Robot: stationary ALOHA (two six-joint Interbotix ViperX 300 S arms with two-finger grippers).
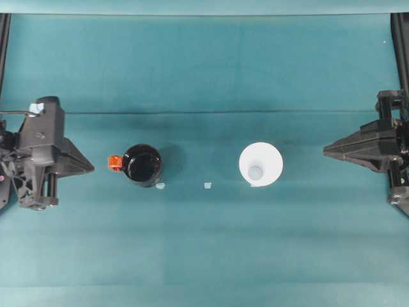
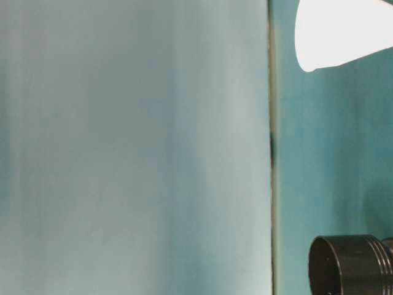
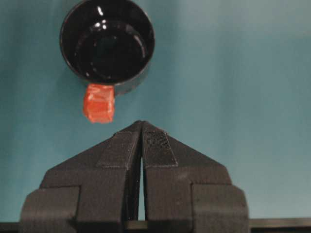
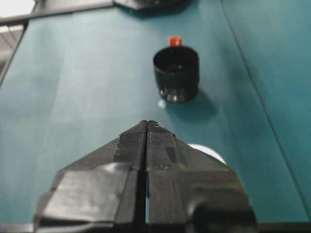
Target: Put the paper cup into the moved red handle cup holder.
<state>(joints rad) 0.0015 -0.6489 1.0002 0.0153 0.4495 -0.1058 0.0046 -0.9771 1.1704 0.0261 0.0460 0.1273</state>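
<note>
Closest to the lens in the left wrist view is the left gripper [image 3: 141, 127], fingers pinched together on nothing, tips just short of the holder's orange-red tab. From overhead, going left to right: the left gripper [image 1: 89, 168] sits at the left edge, then the holder [image 1: 142, 164], glossy black and upright with its tab pointing at that gripper. Two tiny pale scraps [image 1: 160, 186] lie on the table [image 1: 204, 64] between the holder and the cup [image 1: 261, 164], which stands upright, mouth up, well apart from the holder. Far right is the right gripper [image 1: 327, 151], clenched too, holding nothing, aimed at the cup. The table is covered in plain teal cloth with a faint crease running across. The table-level view shows a pale teal backdrop behind it.
</note>
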